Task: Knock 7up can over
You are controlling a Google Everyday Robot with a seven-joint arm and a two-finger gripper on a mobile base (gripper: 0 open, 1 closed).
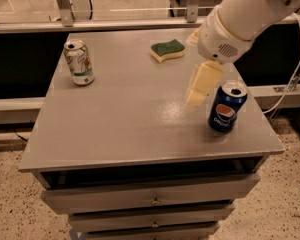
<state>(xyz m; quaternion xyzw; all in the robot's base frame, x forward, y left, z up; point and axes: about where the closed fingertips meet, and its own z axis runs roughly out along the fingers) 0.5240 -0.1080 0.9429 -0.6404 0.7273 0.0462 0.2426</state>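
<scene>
The 7up can (79,62), white and silver with green markings, stands upright near the back left corner of the grey table (125,129). My gripper (200,86) hangs above the right middle of the table, just left of the blue Pepsi can (227,107) and well to the right of the 7up can. The white arm (245,14) comes in from the upper right.
A green and yellow sponge (168,49) lies at the back middle of the table. The Pepsi can stands upright near the right edge. Drawers (150,199) sit below the tabletop. A metal rail (140,23) runs behind the table.
</scene>
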